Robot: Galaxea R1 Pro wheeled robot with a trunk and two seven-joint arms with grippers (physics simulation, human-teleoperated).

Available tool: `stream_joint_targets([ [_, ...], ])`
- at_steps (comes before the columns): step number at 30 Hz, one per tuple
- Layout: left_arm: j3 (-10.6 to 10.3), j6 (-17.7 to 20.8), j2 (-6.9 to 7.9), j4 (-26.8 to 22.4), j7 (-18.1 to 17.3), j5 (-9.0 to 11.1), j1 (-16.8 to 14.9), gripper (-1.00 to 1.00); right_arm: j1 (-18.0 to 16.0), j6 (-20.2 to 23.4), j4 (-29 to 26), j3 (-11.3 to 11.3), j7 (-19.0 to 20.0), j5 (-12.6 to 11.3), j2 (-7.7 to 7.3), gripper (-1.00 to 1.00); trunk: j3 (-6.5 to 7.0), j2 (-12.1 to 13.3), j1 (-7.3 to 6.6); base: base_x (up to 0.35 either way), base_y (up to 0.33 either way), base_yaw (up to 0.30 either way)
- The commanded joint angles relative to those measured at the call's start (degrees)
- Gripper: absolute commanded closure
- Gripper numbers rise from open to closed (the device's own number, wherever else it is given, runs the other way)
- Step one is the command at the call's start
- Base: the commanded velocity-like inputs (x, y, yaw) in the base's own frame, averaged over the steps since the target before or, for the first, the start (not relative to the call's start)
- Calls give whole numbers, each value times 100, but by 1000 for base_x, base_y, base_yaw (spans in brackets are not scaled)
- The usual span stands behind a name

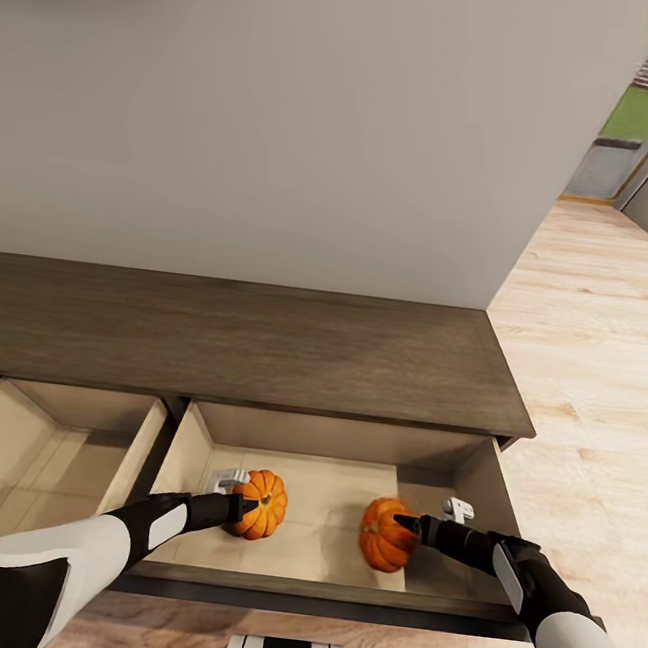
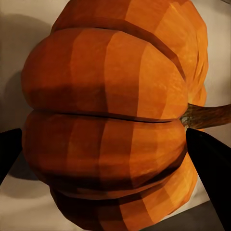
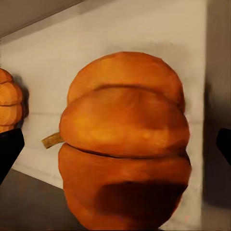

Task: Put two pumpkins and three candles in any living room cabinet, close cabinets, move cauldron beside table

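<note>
Both pumpkins sit in the cabinet's open drawer: left pumpkin between the left gripper's spread fingers, right pumpkin between the right gripper's. Withdraw straight back, avoiding nudges.

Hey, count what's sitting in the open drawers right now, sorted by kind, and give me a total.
Pumpkins: 2, the left pumpkin and the right pumpkin, both in the right drawer
Candles: 0
Total: 2

Head overhead; wrists close on pumpkins
</note>
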Motion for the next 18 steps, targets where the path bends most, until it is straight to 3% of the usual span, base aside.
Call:
stream_joint_targets([
  [1,-25,-2,1,-1,9,-8,79,100,5,0,171,7,0,-1,-2,-100,-2,2,5,0,0,0],
  [18,-25,-2,-16,-11,9,-8,79,100,5,8,-77,-43,6,-35,-19,-100,-2,2,5,0,0,0],
])
